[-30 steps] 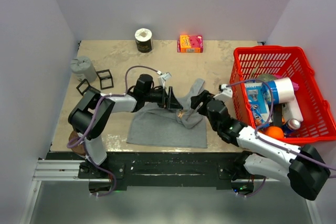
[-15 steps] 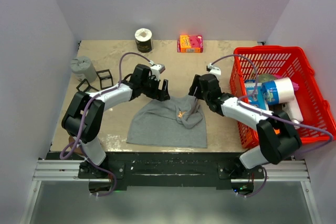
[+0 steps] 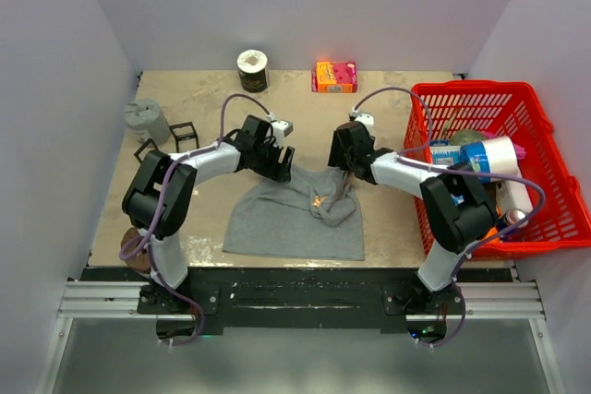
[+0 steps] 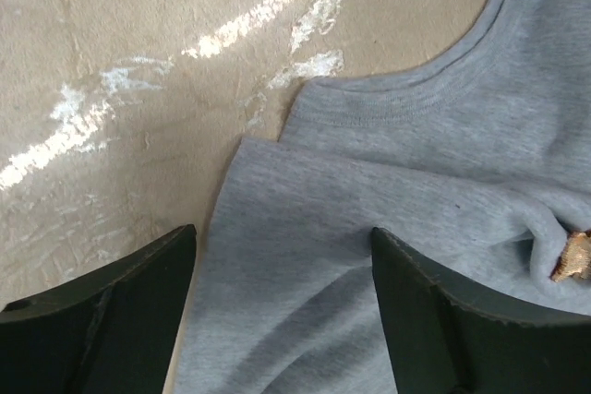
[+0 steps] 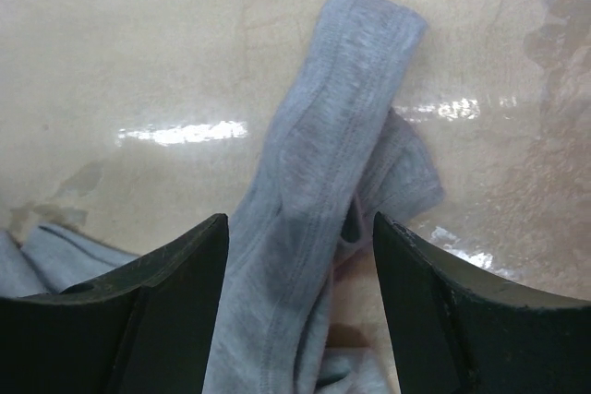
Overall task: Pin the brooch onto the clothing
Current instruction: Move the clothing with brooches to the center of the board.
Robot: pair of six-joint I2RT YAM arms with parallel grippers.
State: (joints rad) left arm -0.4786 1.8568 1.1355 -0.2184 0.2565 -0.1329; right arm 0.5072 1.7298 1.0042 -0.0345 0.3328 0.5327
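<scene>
The grey tank top (image 3: 282, 223) lies on the table between the arms, its right strap bunched. The small orange brooch (image 3: 319, 200) sits on the fabric near that strap; it also shows at the right edge of the left wrist view (image 4: 572, 256). My left gripper (image 3: 280, 165) is open and empty over the top's far left shoulder edge (image 4: 305, 228). My right gripper (image 3: 343, 174) is open, its fingers either side of the folded grey strap (image 5: 332, 145) without closing on it.
A red basket (image 3: 559, 228) full of items stands at the right. A pink box (image 3: 334, 76) and a dark roll (image 3: 252, 69) sit at the back. A grey object (image 3: 146, 120) and black wire frames (image 3: 183, 138) are at the left.
Both grippers have pulled back from the brooch toward the far side of the garment. The fabric is still bunched with the brooch on it.
</scene>
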